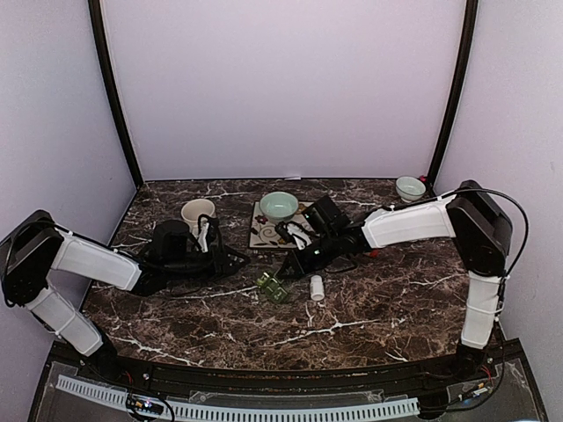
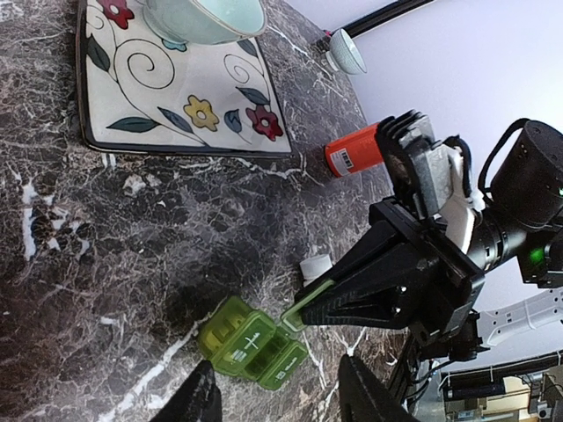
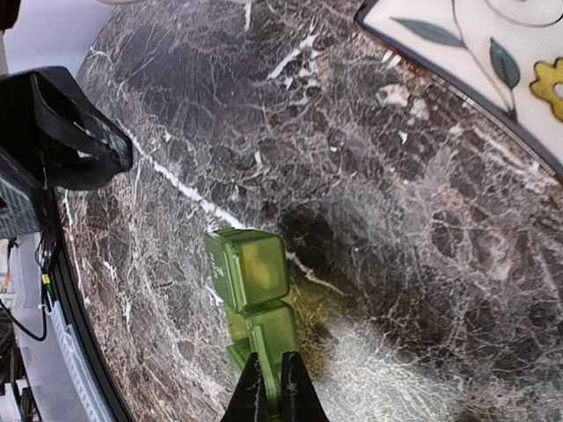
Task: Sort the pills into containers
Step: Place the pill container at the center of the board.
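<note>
The containers are one small green pill box (image 1: 273, 287) of three square compartments, lying on the marble in front of the plate. One lid (image 3: 274, 352) stands up from it, and my right gripper (image 3: 273, 397) is shut on that thin lid's edge. The left wrist view shows the box (image 2: 251, 343) just beyond my left gripper (image 2: 281, 400), which is open with nothing between its fingers. In the top view, the left gripper (image 1: 239, 260) sits left of the box and the right gripper (image 1: 288, 271) above it. I cannot make out any pills.
A flowered square plate (image 1: 260, 236) holds a pale green bowl (image 1: 278, 206). A cream mug (image 1: 198, 214) stands behind my left arm. An orange bottle (image 2: 352, 149) lies behind the right wrist, with a small white bottle (image 1: 317, 287) right of the box. A small bowl (image 1: 409, 187) sits far right.
</note>
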Controlling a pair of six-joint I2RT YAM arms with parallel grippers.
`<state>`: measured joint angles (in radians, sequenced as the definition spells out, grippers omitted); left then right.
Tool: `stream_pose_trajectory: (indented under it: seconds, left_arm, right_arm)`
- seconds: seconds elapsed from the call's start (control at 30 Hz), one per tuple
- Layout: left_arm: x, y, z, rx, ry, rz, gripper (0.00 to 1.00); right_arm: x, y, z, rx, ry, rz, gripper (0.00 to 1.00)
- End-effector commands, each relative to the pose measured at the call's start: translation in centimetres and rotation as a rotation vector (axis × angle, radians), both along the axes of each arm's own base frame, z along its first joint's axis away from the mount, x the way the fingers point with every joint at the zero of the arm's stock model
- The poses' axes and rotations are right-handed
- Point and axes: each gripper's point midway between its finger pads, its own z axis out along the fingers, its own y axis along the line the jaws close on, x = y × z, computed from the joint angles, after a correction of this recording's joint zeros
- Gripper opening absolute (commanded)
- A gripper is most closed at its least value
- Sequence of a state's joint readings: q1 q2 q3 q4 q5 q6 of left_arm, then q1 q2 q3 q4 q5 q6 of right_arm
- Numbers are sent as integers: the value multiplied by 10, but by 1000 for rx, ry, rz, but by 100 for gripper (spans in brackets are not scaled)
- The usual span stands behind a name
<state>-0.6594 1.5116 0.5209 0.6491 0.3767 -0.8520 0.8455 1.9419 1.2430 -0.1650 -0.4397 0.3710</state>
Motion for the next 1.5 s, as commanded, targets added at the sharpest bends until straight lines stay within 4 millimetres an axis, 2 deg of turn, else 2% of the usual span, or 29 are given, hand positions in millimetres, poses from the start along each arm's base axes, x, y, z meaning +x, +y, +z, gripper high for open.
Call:
stream_pose_trajectory:
  seconds: [0.0, 0.5, 0.6, 0.73, 0.9, 1.47]
  left_arm:
    - [-4, 2, 10, -1, -37, -8, 47]
    - [-7, -7, 10, 6, -41, -41, 45]
    - [-7, -7, 9, 8, -40, -45, 45]
    - [-8, -8, 8, 9, -38, -46, 45]
    - [-9, -8, 6, 12, -35, -47, 45]
    - [-7, -5, 16, 37, -72, -37, 46]
  right_arm:
    - [-1, 0, -2, 36, 50, 36, 0]
    - [7, -6, -15, 36, 129, 22, 2]
    - [10, -5, -12, 41, 121, 18, 9]
    - [12, -5, -8, 46, 107, 10, 24]
    - [14, -5, -2, 49, 89, -1, 34]
    - [34, -29, 31, -62, -112, -94, 41]
